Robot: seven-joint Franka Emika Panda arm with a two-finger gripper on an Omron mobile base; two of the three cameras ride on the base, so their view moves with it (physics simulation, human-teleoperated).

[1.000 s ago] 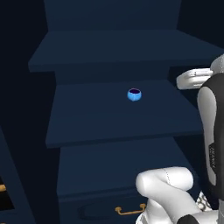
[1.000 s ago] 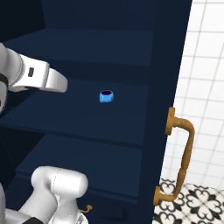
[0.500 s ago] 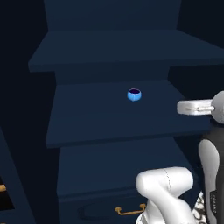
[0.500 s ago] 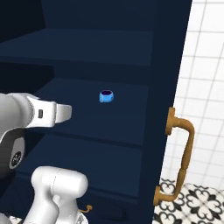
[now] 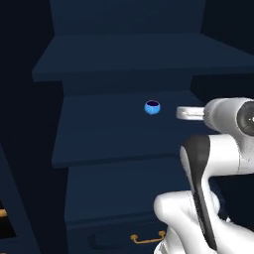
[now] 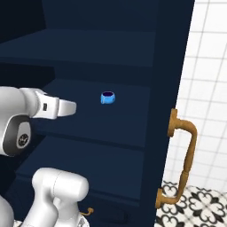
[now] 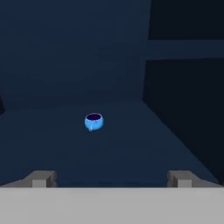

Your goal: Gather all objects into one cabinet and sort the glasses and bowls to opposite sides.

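- A wall of white square tiles [image 6: 208, 66] with thin grey grout lines fills the right edge of the right base view.
- Below the tiles, a patterned surface [image 6: 199, 208] of black and white ornamental motifs shows at the bottom right corner.
- Low in the left base view sits a navy drawer front [image 5: 119, 233] with a small curved brass pull [image 5: 148, 238].
- A matching small brass pull [image 6: 87, 211] appears low in the right base view.
- At the far left edge of the left base view, a dark opening [image 5: 7, 225] with a sliver of brass is too dim to identify.
- Lighting is low and shadowy over the dark furniture, bright on the tiles.
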